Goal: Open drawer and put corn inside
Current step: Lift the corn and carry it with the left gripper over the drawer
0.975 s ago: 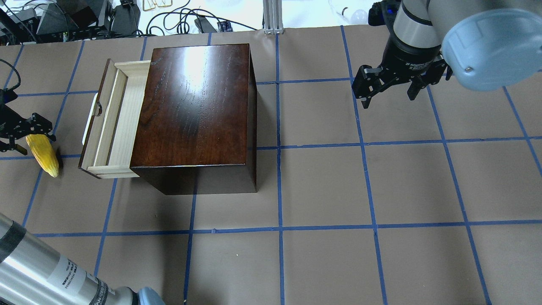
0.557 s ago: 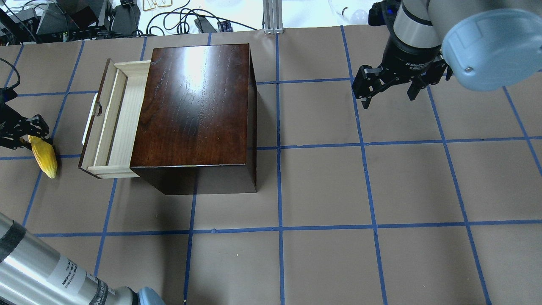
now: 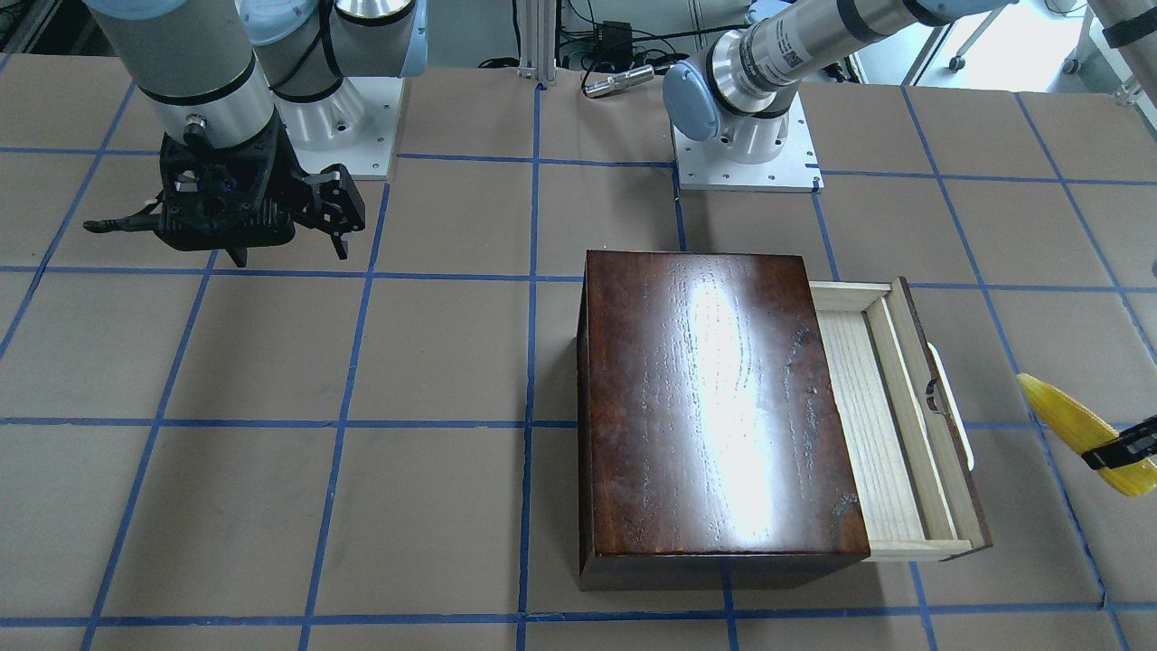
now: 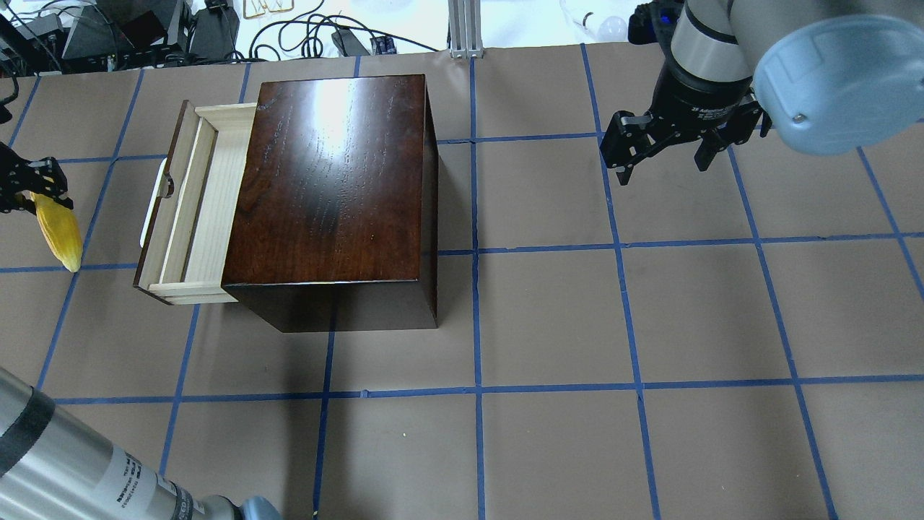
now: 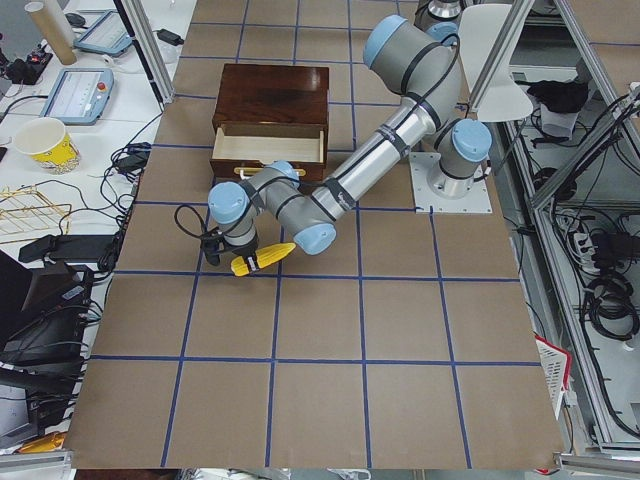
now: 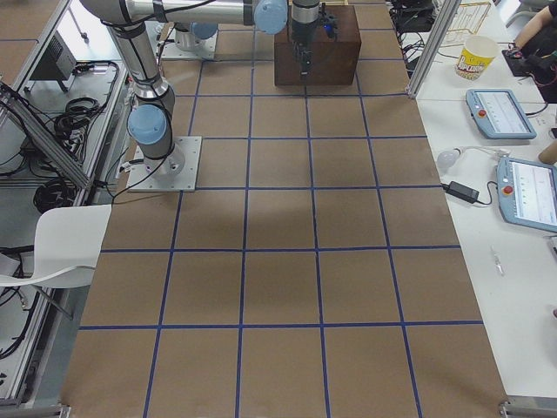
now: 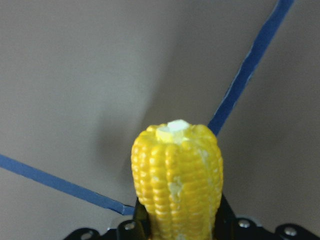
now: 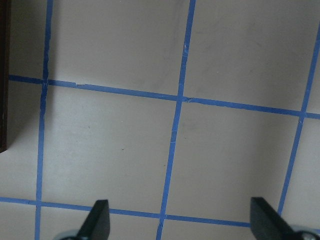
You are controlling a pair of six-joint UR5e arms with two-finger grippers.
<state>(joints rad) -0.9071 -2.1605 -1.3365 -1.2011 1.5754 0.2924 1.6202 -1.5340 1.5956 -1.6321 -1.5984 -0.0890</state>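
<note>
The drawer (image 4: 195,209) of the dark-brown wooden box (image 4: 332,180) stands pulled open, its pale tray empty and its white handle facing left. My left gripper (image 4: 32,188) is shut on the yellow corn (image 4: 58,231) and holds it in the air left of the drawer front, thin end pointing down. The corn also shows in the front view (image 3: 1076,425), the left-side view (image 5: 262,260) and the left wrist view (image 7: 177,180). My right gripper (image 4: 664,167) is open and empty, hovering over the table far to the right of the box (image 3: 714,407).
Brown paper with a blue tape grid covers the table (image 4: 548,318). Cables and equipment (image 4: 144,32) lie beyond the far edge. Both arm bases (image 3: 746,145) stand on the robot's side, behind the box.
My left gripper has carried the corn up off the table and a little farther from the robot. The drawer, box and right arm have not moved.
</note>
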